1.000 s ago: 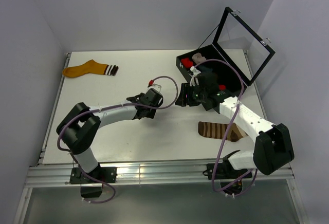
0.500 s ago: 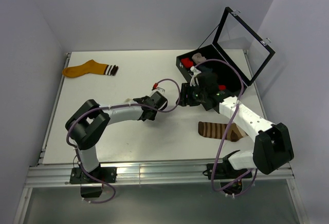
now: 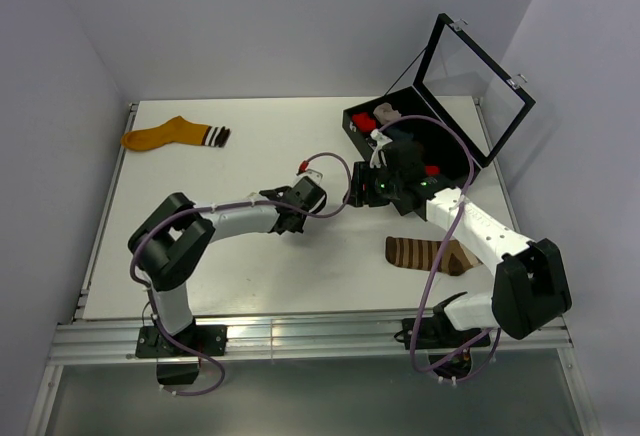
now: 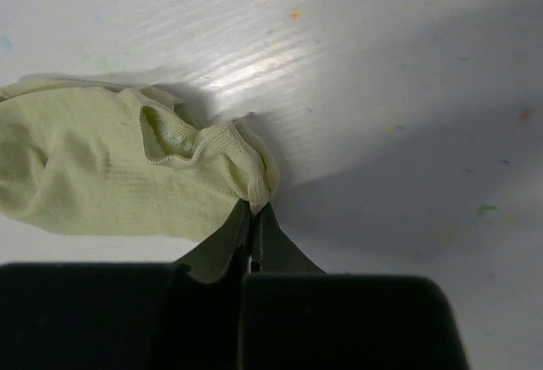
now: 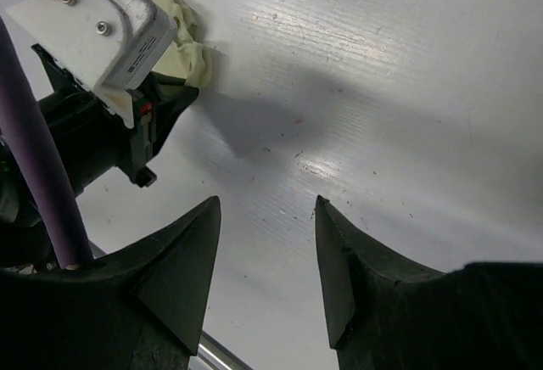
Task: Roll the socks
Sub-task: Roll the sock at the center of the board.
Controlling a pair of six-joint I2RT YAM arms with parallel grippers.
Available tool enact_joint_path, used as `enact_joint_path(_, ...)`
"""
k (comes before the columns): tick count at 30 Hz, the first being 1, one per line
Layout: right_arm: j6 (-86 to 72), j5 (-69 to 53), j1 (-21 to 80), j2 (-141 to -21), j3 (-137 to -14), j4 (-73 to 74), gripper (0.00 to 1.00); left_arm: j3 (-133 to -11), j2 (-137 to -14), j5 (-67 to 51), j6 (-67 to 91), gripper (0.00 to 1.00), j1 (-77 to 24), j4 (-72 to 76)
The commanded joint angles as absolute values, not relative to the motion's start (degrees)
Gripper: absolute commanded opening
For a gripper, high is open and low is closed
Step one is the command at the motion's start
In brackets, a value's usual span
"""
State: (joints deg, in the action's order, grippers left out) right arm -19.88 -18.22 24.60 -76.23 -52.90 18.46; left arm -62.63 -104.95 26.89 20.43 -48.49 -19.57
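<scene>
A cream ankle sock (image 4: 102, 179) lies crumpled on the white table in the left wrist view. My left gripper (image 4: 254, 210) is shut on a bunched fold at the sock's right edge. From above, the left gripper (image 3: 283, 222) sits mid-table and the arm hides this sock. In the right wrist view the cream sock (image 5: 182, 47) shows behind the left wrist. My right gripper (image 5: 267, 209) hovers open over bare table beside it, holding nothing, and from above the right gripper (image 3: 353, 188) is just right of the left wrist. A brown striped sock (image 3: 428, 254) lies flat at the front right.
A black case (image 3: 356, 128) with its clear lid (image 3: 470, 86) raised stands at the back right, with red and pale items inside. A mustard sock with a striped cuff (image 3: 172, 136) lies at the back left. Grey walls enclose the table.
My left gripper has closed onto the edge of the cream sock, and its arm has shifted slightly right. The right arm has stayed in place, open.
</scene>
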Motion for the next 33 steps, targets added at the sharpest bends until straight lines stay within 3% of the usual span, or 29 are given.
enact_joint_path(1, -20.3, -18.7, 25.3, -75.1, -52.2, 15.1, 0.56, -62.0, -100.9, 15.8, 22.5, 0.00, -48.5, -16.1)
enact_joint_path(10, -23.5, -15.1, 27.9, -75.8, -50.3, 10.8, 0.55, -54.7, -96.2, -7.2, 33.7, 0.00, -40.3, -6.4)
enact_joint_path(17, -26.8, -14.7, 31.5, -79.9, -49.7, 5.5, 0.55, -44.8, -93.0, -23.6, 44.6, 0.00, -32.4, 9.2)
enact_joint_path(33, -35.1, -20.2, 35.3, -94.6, -49.7, -6.1, 0.42, -34.7, -91.5, -30.3, 57.4, 0.00, -25.2, 23.2)
